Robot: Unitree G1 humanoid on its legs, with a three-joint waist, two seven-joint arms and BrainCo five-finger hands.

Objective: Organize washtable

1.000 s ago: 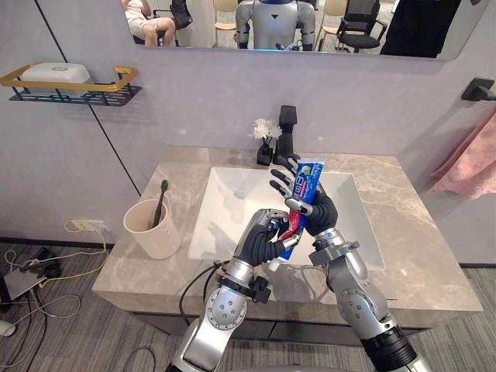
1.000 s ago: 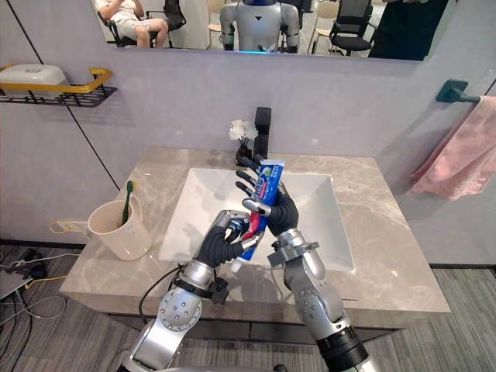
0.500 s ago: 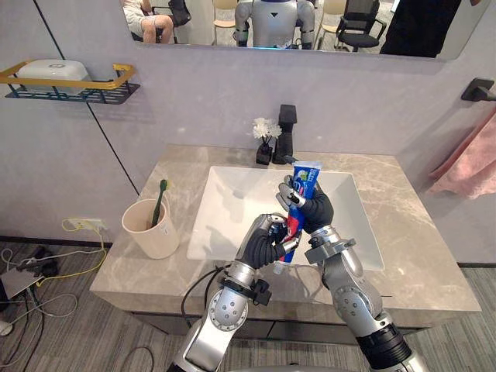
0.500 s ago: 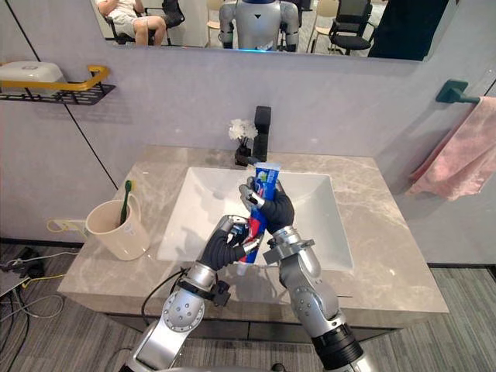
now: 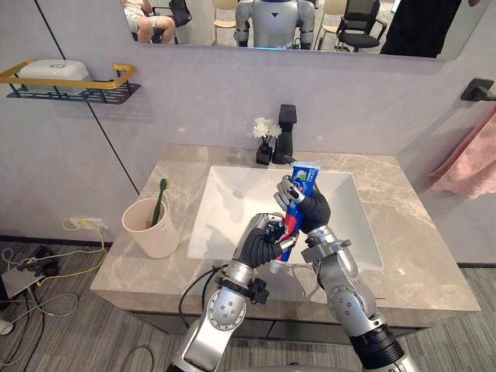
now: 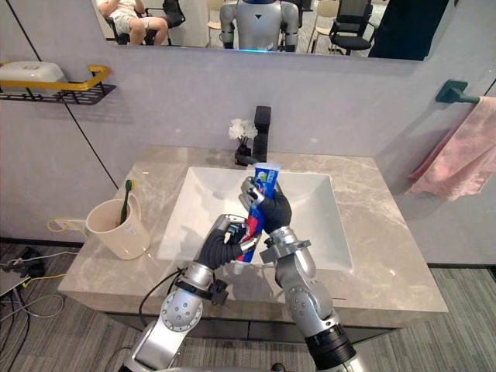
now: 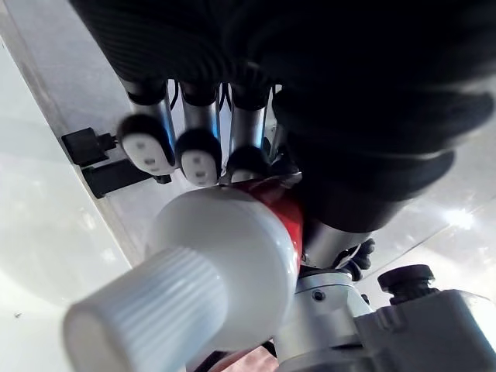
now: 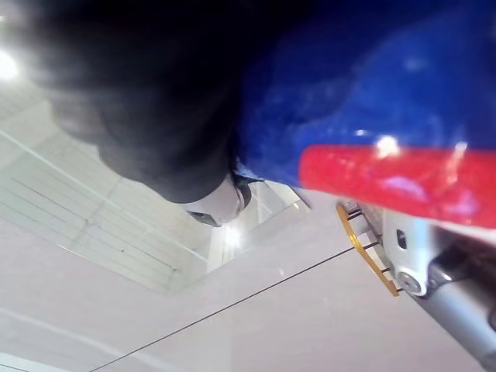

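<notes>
In the left eye view, both hands meet over the sink, and the toothpaste tube stands nearly upright between them, its crimped end up and clear of the basin. The right hand has changed most. A second ago its fingers were spread flat against the tube, and now they are curled round the tube's upper half in a firm grasp. The left hand stays wrapped round the lower end, so the tube is gripped at two places at once. The right eye view shows the same pairing from slightly to the side. The cup with the green toothbrush in it sits well apart on the counter at the robot's left. In the left wrist view, the dark-tipped fingers bend over the tube's red shoulder, and the white ribbed cap juts out past them, untouched. In the right wrist view, the blue and red body of the tube presses close against the hand's dark cover, which fits a closed grip, though the fingers themselves are hard to make out there. I read this as a handover in progress, or a hold being steadied. With the right hand now closed, either hand could let go safely. The tube has not yet been put anywhere, and the toothbrush in the cup looks like the likely place for its paste.
</notes>
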